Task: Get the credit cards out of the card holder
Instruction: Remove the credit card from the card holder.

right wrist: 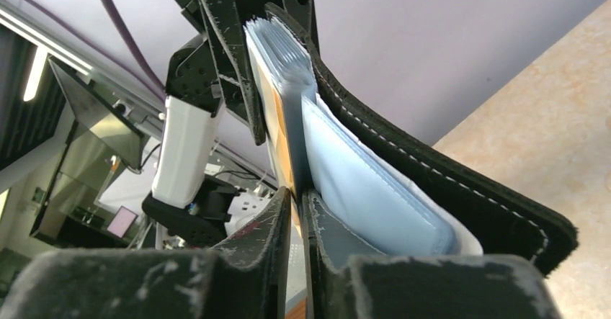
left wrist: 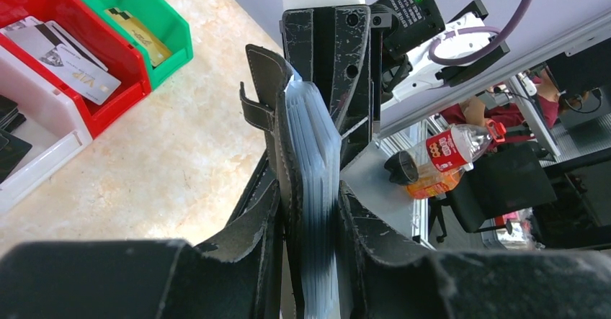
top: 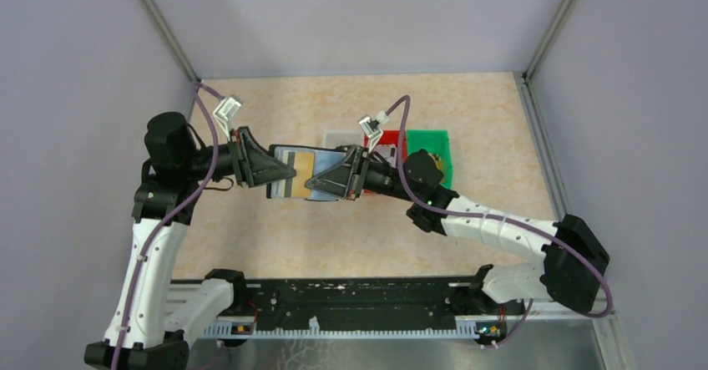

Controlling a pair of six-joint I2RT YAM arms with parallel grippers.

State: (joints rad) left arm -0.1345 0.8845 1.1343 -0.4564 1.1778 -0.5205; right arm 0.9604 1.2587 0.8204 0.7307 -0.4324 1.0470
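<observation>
The black card holder (top: 321, 163) hangs open in the air between both grippers. My left gripper (top: 282, 169) is shut on its left end. In the left wrist view the jaws (left wrist: 311, 222) clamp the stack of grey-blue slots (left wrist: 313, 139), and the snap-tab strap (left wrist: 253, 109) sticks out to the left. My right gripper (top: 332, 178) is shut on the thin edge of a gold credit card (top: 304, 166) that sits in the holder. In the right wrist view the card's edge (right wrist: 279, 132) runs down between the fingers (right wrist: 297, 202), beside the blue slots (right wrist: 367, 189) and the black cover (right wrist: 461, 189).
A white bin (top: 337, 139), a red bin (top: 386, 139) and a green bin (top: 436, 149) stand to the right of the holder. The red bin (left wrist: 122, 70) holds grey-white cards (left wrist: 65, 52). The green bin (left wrist: 169, 16) holds a gold card (left wrist: 138, 32).
</observation>
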